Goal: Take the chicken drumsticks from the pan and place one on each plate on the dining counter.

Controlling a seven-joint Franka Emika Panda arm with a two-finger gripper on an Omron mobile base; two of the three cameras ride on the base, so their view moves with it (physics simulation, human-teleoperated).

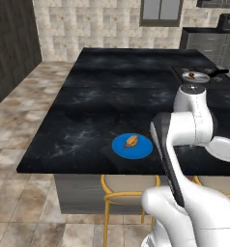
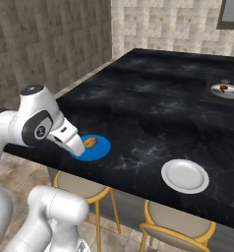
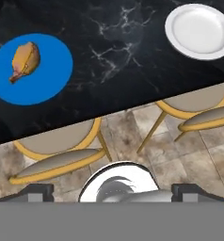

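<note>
One golden-brown roasted chicken drumstick [image 3: 23,61] already lies on the flat bright blue round plate [image 3: 50,77], near the front edge of the glossy black marble dining counter [image 1: 93,91]. The other one you want, a small reddish-brown drumstick [image 2: 224,88], sits in the round shallow light-grey metal frying pan [image 1: 196,76] on the far side of the counter, well apart from both plates. Expect it to be light and stiff but uneven, with a skin that may well be slick; your safest hold is probably across the thick meaty end, not the thin bone end, which could pivot between the jaws. The flat white round plate [image 3: 199,31] lies bare by the front edge, above the yellow-framed stools [image 3: 57,150]. Your two dark finger tips [image 3: 40,191] stand wide apart at the bottom of the hand view with nothing between them, so you are carrying nothing.
</note>
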